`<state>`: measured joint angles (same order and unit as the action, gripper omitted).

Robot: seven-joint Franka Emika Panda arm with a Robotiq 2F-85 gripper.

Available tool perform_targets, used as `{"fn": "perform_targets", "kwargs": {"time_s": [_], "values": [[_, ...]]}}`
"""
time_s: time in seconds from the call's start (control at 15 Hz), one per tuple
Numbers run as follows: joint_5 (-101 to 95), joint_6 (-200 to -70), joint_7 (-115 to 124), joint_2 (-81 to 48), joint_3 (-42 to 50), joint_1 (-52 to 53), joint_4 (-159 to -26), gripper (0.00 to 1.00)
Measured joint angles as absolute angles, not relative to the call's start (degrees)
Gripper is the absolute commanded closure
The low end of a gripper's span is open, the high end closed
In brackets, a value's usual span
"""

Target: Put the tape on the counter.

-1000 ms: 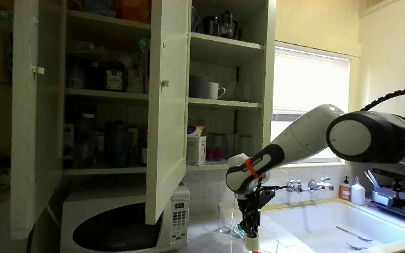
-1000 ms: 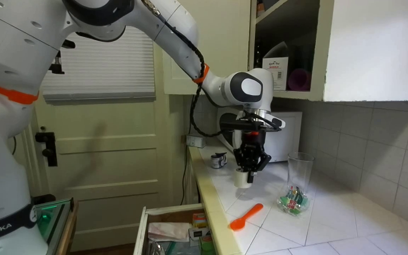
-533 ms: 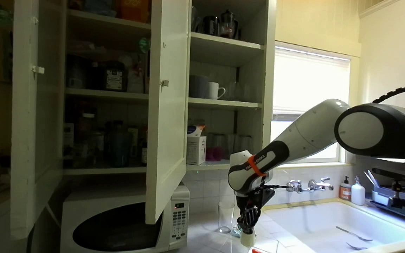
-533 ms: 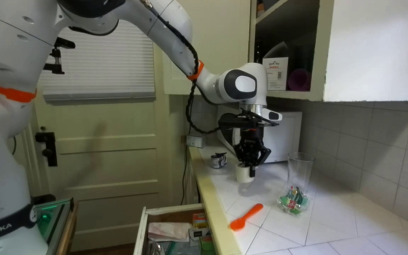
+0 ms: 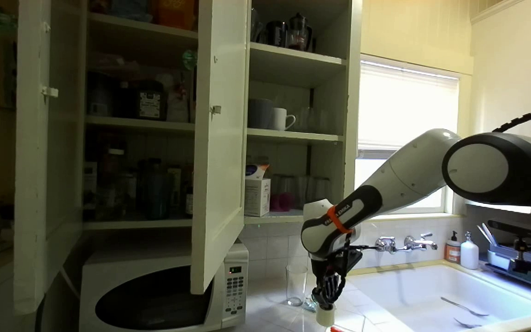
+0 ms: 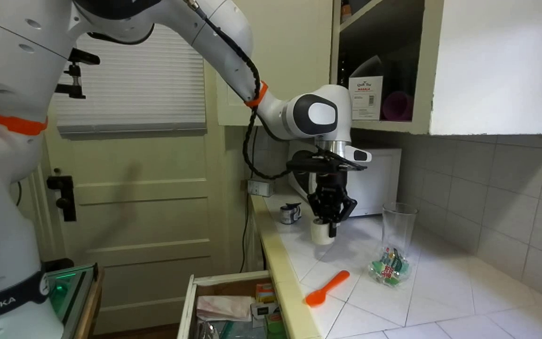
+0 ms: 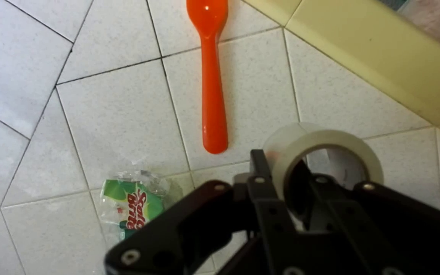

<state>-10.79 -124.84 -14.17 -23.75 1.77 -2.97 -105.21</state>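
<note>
Finding: the task is standing part-complete. The gripper (image 7: 280, 164) is clamping the tape (image 6: 320, 233) by its wall; in the wrist view one finger (image 7: 260, 168) is bearing on the outside while its partner is sitting in the hole. The tape is being held roughly upright over the counter (image 6: 450, 282), inboard of the yellow edge (image 7: 376, 53). The spoon (image 7: 213, 91) is lying near, apart from it. No view is settling whether the tape's lower end is touching the tiles.

Grasping is counting as done and, in my judgement, so is positioning over the counter. Closing any gap below, letting go and backing off are awaiting completion. With a finger sitting inside the hole, a sideways exit would likely be tipping or dragging the tape; a straight lift is looking advisable.
</note>
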Motion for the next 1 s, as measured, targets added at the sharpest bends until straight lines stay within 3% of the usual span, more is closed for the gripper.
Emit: {"fn": "perform_targets", "kwargs": {"time_s": [0.87, 0.93, 1.0], "values": [[-16.85, -135.31, 0.44, -29.29, 4.3, 1.02, -105.23, 0.96], [-16.81, -135.31, 0.96, -29.42, 4.31, 1.03, -105.21, 0.58], [-16.63, -135.31, 1.2, -29.58, 4.34, 1.01, -105.19, 0.57]]}}
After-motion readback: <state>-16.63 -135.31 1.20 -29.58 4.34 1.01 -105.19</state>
